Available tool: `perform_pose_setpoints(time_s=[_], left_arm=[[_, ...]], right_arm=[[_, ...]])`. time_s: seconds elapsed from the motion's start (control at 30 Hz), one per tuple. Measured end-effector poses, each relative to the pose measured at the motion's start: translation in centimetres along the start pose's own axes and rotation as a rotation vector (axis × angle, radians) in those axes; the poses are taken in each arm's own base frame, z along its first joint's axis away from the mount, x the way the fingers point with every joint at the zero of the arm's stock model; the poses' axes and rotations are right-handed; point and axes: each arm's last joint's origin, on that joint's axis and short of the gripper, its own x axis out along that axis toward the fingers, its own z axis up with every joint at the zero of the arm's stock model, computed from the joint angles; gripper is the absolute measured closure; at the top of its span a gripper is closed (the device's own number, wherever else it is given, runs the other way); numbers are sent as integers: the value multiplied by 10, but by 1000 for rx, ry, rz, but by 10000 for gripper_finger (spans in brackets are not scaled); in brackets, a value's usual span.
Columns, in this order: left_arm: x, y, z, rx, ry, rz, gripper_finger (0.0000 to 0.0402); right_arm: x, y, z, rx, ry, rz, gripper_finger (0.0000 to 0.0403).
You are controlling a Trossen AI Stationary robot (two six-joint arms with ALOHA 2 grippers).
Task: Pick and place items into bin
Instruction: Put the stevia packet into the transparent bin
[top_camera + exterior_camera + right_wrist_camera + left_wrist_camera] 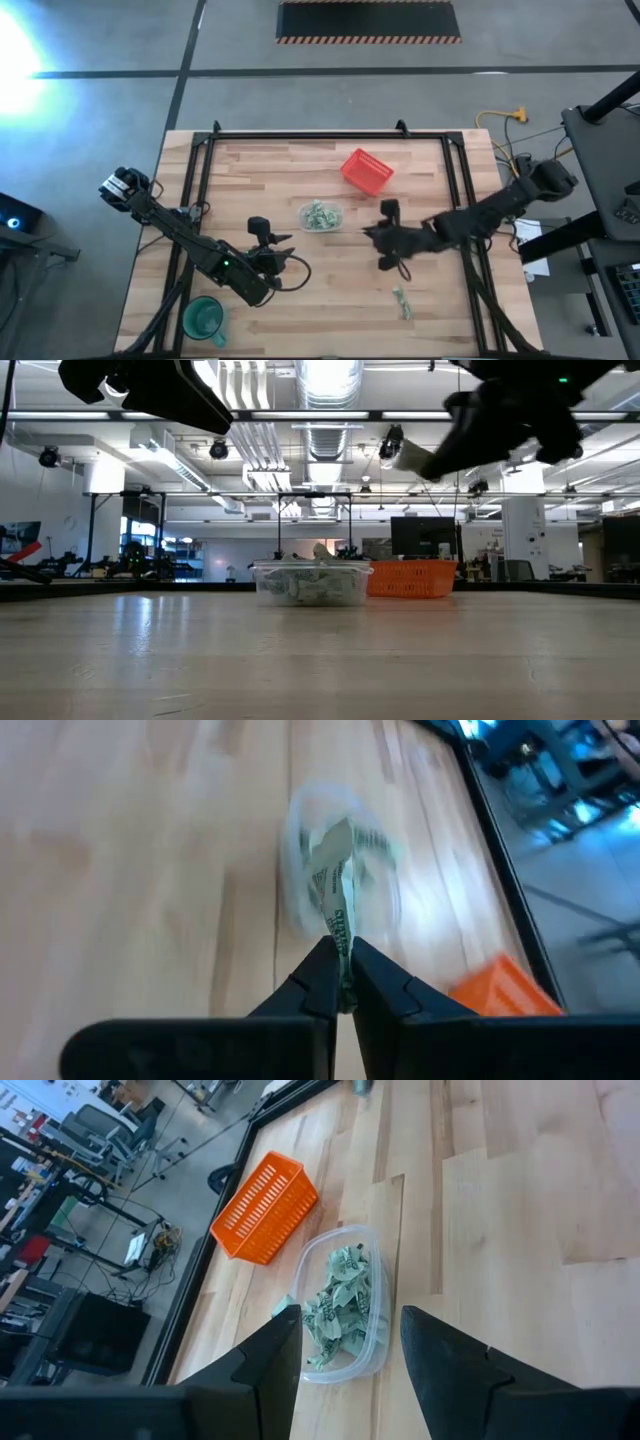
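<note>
Two arms: the right gripper [385, 238] works near the table's middle; the left gripper [290, 262] waits over the near-left part of the table.
Right pincer: fingers pinched together on one pale green and white wrapped piece [341, 910], which sticks out past the tips along the fingers' line.
Held piece, height: the low view shows the right arm well above the boards, so the piece is carried in the air, not resting on the wood.
Key relation: the bin [320, 216] lies to the left of the right gripper and a little toward the far edge; in the right wrist view the bin [300, 830] sits straight ahead of the closed tips, so the coming move looks like a short forward carry until the piece hangs over the open top.
Nearer arm: both grippers are near the bin, the right one seemingly a little closer, and it has the load.
Left pincer: fingers [270, 1365] stand partly open, holding nothing, pointed at the bin.
Bin contents: a loose heap of the wrapped pieces [340, 1305] fills much of it, about level with the rim in the low view.
Loose item: a single wrapped piece lies on the boards near the front edge, on the right side, well apart from the bin.
Red basket [366, 171]: just beyond the bin; it looks empty, though its mesh floor is hard to read.
Green cup [203, 318]: near-left corner, nothing visible in it.
</note>
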Motion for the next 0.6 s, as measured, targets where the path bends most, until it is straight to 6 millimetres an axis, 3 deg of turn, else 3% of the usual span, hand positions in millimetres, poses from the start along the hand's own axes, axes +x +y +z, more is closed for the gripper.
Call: perform_pose_setpoints(time_s=[0.33, 0.6], left_arm=[[0, 0, 0, 5, 0, 1, 246], [0, 0, 0, 6, 0, 1, 246]], right_arm=[[45, -57, 6, 154, -137, 80, 390], [91, -68, -5, 222, -119, 111, 390]])
